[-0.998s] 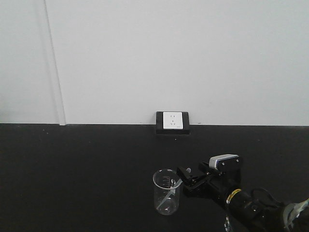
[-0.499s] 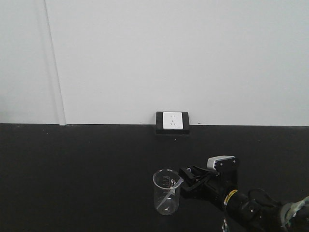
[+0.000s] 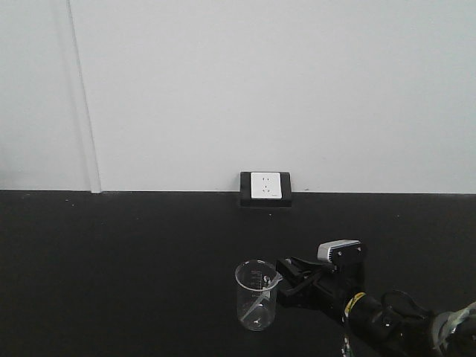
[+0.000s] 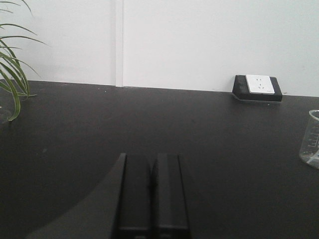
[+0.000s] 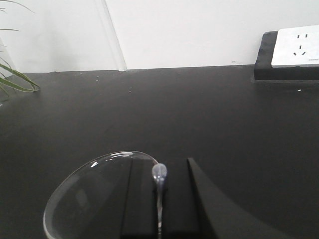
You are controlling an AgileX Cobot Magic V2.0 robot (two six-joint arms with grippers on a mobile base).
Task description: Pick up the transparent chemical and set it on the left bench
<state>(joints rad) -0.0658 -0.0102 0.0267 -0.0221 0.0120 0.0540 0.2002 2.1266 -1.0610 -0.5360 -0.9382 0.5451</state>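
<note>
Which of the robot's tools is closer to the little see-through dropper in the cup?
Right. The right tool is open, right at the bulb of the dropper by the beaker rim. The left tool is shut and far off to the side.

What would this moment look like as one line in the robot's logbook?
right gripper: open astride pipette bulb | pipette: leaning in beaker, not lifted | left gripper: shut above counter
</note>
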